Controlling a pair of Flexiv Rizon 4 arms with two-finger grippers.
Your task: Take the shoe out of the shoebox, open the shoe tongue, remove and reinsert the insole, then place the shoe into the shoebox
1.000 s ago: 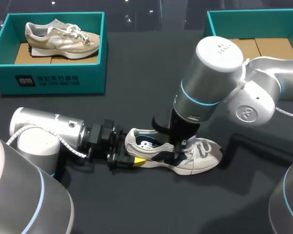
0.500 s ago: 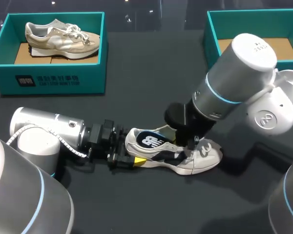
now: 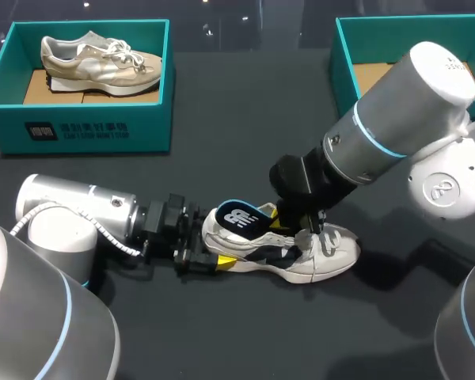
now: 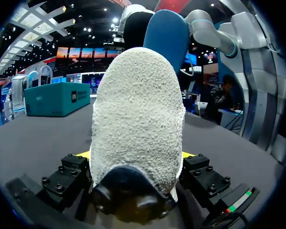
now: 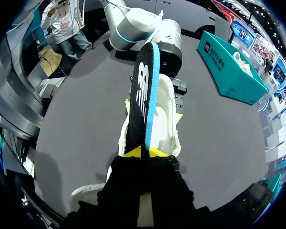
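Now the shoe [image 3: 317, 257] lies on the desk [image 3: 222, 332], heel clamped by the left fingers [image 3: 226, 261]. The right fingers [image 5: 132, 152] pinch the insole [image 3: 241, 220], half out; it may slip free if its toe end catches inside.

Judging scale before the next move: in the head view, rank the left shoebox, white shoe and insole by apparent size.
Largest to smallest:
1. left shoebox
2. white shoe
3. insole
Part of the insole is hidden, yet it clearly looks smallest.
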